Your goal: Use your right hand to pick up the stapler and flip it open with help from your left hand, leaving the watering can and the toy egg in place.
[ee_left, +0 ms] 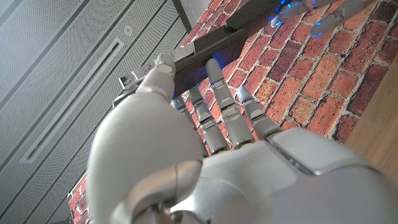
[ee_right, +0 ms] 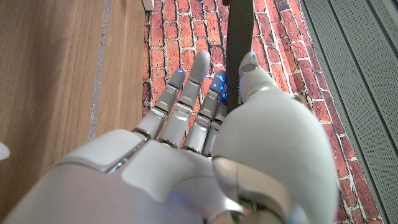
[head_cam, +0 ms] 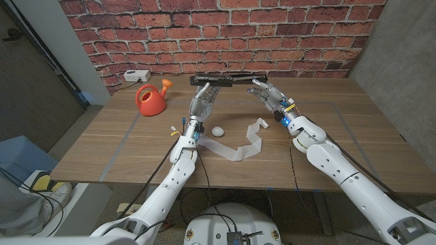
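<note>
long black metal stapler (head_cam: 228,79) — held above the far table edge, long axis left-right | right hand (head_cam: 267,94) pinches its right end | left hand (head_cam: 203,101) grips its left end — both equally near

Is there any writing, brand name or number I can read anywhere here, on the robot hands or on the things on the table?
None can be read.
Stapler, held up by both robot hands: no visible lettering.
Watering can: plain orange.
White power strip: too small to tell.
</note>
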Action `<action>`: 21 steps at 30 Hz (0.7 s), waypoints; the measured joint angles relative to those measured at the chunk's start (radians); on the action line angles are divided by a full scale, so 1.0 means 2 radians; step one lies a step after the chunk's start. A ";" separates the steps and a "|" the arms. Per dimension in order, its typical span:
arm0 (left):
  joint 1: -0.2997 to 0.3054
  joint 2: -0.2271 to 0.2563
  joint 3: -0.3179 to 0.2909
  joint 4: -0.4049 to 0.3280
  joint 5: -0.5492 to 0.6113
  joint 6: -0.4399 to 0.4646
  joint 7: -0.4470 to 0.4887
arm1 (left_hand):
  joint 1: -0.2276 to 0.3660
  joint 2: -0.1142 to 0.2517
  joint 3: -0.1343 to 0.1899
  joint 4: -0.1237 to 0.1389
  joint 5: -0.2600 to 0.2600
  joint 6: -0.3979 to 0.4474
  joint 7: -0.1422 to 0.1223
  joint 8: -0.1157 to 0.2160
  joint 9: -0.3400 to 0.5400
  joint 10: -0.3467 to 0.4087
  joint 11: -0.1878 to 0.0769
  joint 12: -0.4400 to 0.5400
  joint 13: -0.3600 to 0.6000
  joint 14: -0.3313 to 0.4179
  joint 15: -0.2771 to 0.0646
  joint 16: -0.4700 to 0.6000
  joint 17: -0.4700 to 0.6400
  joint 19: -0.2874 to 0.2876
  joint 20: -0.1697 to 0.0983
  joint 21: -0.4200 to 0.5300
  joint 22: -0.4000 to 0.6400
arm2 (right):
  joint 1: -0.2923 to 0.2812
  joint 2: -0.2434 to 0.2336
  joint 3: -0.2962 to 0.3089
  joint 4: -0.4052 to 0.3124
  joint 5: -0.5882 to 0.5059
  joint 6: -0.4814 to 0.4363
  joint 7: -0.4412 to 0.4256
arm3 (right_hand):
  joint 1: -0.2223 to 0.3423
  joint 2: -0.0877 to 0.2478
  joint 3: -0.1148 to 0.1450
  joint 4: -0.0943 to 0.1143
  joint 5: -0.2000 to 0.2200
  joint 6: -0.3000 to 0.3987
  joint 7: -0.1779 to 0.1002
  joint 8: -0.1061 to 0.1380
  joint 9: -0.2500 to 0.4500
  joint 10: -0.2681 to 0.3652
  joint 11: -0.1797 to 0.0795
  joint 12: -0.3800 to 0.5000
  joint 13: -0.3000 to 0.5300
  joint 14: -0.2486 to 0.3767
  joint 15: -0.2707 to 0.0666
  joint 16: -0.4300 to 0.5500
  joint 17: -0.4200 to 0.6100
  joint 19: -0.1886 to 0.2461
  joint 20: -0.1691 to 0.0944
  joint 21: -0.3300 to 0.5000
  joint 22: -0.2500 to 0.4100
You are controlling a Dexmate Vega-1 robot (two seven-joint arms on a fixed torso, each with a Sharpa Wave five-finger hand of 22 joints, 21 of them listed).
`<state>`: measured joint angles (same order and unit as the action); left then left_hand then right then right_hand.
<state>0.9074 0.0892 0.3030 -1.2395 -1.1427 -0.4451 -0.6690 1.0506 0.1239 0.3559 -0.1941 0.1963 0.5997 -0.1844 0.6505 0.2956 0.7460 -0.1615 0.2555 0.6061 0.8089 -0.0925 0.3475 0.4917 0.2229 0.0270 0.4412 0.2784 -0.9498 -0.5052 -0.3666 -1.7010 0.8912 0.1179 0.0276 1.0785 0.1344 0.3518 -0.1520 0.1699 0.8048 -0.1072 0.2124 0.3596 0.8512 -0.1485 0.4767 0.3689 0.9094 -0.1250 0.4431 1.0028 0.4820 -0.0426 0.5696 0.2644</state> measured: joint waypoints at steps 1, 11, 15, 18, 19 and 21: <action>0.000 0.000 0.000 0.000 0.000 0.000 0.000 | 0.000 0.000 0.000 0.000 0.000 0.000 0.000 0.000 0.000 0.000 0.000 0.000 0.000 0.000 0.000 -0.001 0.000 0.000 0.000 0.000 0.000 | 0.000 0.000 0.000 -0.001 0.000 0.000 0.000 | 0.000 0.000 0.000 0.000 0.000 0.000 0.000 0.000 0.000 0.000 0.000 0.000 0.001 0.000 0.000 0.000 0.000 0.000 0.000 0.002 0.000; 0.004 0.000 -0.001 -0.004 -0.001 0.001 0.001 | 0.005 0.005 0.000 0.000 0.000 -0.001 -0.001 0.000 0.000 -0.001 -0.001 0.000 0.000 0.001 -0.001 -0.003 0.000 0.000 0.000 0.000 0.000 | -0.003 -0.003 0.001 -0.006 0.000 0.000 -0.003 | 0.000 0.000 0.000 0.000 0.000 0.000 0.000 -0.001 0.000 0.000 0.000 0.000 0.001 0.000 0.000 -0.004 0.002 -0.003 -0.003 0.004 0.000; 0.006 0.000 -0.001 -0.006 -0.002 0.002 0.002 | 0.005 0.005 0.000 0.000 0.000 0.000 0.000 0.000 0.000 -0.001 -0.001 0.000 0.000 0.001 -0.001 -0.003 0.000 0.000 0.000 0.000 -0.002 | -0.005 -0.004 0.002 -0.008 0.000 0.000 -0.004 | 0.000 0.000 0.000 0.000 0.000 0.000 0.000 -0.002 0.000 0.000 0.000 -0.001 0.001 0.000 0.000 -0.005 0.002 -0.003 -0.003 0.006 0.000; 0.008 0.000 -0.001 -0.008 -0.002 0.002 0.003 | 0.005 0.005 0.000 0.000 0.000 0.000 0.000 0.000 0.000 -0.001 -0.001 0.000 0.000 0.002 -0.001 -0.003 -0.001 0.000 0.000 0.000 -0.002 | -0.006 -0.005 0.002 -0.010 -0.001 0.000 -0.005 | 0.000 0.000 0.000 0.000 0.000 0.000 0.000 -0.002 0.000 0.000 0.000 -0.001 0.001 0.000 0.000 -0.005 0.002 -0.003 -0.003 0.006 0.000; 0.008 0.000 -0.001 -0.008 -0.002 0.002 0.003 | 0.005 0.005 0.000 0.000 0.000 0.000 0.000 0.000 0.000 -0.001 -0.001 0.000 0.000 0.002 -0.001 -0.003 -0.001 0.000 0.000 0.000 -0.002 | -0.007 -0.005 0.002 -0.010 -0.001 0.000 -0.005 | 0.000 0.000 0.000 0.000 0.000 0.000 0.000 -0.002 0.000 0.000 0.000 -0.001 0.001 0.000 0.000 -0.005 0.003 -0.003 -0.003 0.006 -0.001; 0.009 0.000 -0.001 -0.009 -0.002 0.002 0.004 | 0.005 0.005 0.000 0.000 0.000 0.000 0.000 0.000 0.000 -0.001 -0.001 0.000 0.000 0.002 -0.001 -0.003 -0.001 0.000 0.000 0.000 -0.002 | -0.007 -0.006 0.003 -0.010 -0.001 0.000 -0.005 | 0.000 0.000 0.000 0.000 0.000 0.000 0.000 -0.002 0.000 0.000 0.000 -0.001 0.001 0.000 0.000 -0.005 0.005 -0.003 -0.003 0.008 -0.002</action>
<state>0.9253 0.0896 0.3003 -1.2575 -1.1461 -0.4419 -0.6613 1.0601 0.1334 0.3560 -0.1941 0.1953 0.6005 -0.1836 0.6505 0.2954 0.7448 -0.1627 0.2559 0.6061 0.8120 -0.0940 0.3417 0.4896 0.2229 0.0270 0.4412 0.2737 -0.9639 -0.5167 -0.3613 -1.7218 0.8899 0.1180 0.0176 1.0785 0.1344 0.3520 -0.1521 0.1700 0.8049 -0.1073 0.2075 0.3594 0.8510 -0.1489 0.4742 0.3712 0.9093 -0.1249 0.4325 1.0120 0.4768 -0.0481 0.5846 0.2599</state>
